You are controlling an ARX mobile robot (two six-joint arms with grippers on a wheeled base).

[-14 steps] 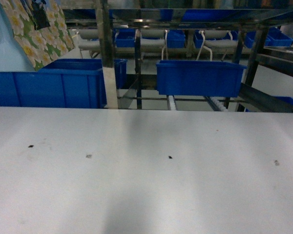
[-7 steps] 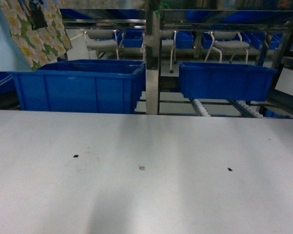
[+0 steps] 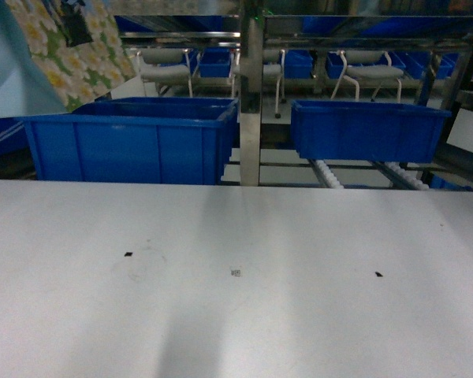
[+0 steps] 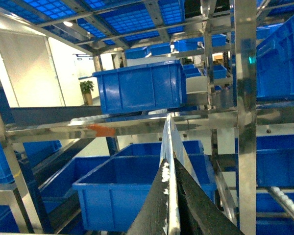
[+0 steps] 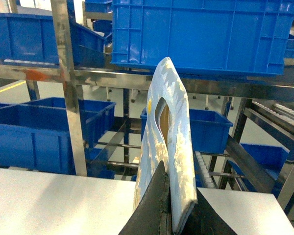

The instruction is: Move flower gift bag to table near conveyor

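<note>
1. The flower gift bag hangs in the air at about 10 o'clock in the head view, above the far left of the white counter, not touching it.
2. The left gripper is clamped on a thin edge of the bag, seen edge-on in the left wrist view.
3. The right gripper pinches a pale blue bag panel with a cut-out handle slot, which stands upright above the counter.
4. Behind the counter, toward 12 o'clock, stands the conveyor with white rollers, carrying blue bins.
</note>
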